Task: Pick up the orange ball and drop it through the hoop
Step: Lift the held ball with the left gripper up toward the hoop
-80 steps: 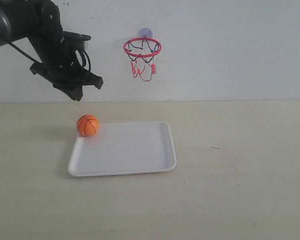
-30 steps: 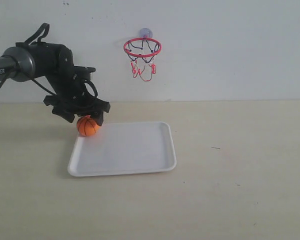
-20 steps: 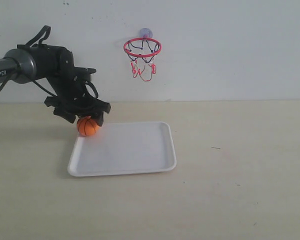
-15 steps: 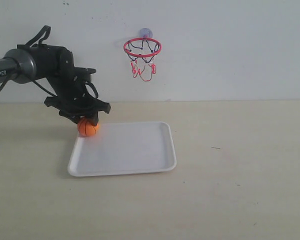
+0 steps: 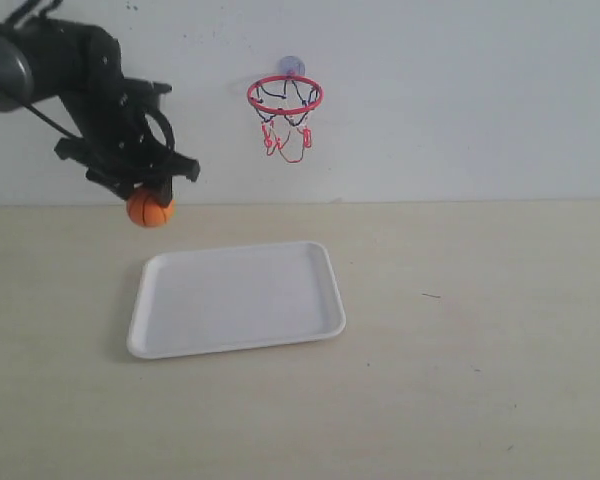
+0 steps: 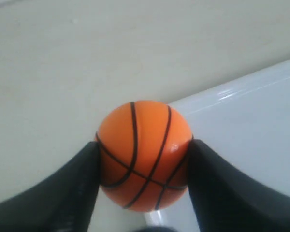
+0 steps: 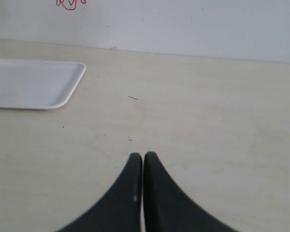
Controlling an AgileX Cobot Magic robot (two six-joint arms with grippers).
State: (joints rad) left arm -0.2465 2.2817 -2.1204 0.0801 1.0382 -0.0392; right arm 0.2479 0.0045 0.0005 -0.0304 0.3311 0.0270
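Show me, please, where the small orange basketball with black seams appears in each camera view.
Exterior view: the small orange basketball is at upper left, held aloft by the left hand.
Left wrist view: mid-picture, clamped between the black fingers.
Right wrist view: not in it.
Shared landmark: the white rectangular tray, behind the ball in the left wrist view and also visible in the right wrist view.

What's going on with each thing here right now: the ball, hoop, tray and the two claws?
orange ball: held in the air by the left gripper.
hoop: mounted up high, net empty.
white tray: lying flat, nothing on it.
left gripper: shut on the orange ball.
right gripper: shut, holding nothing.
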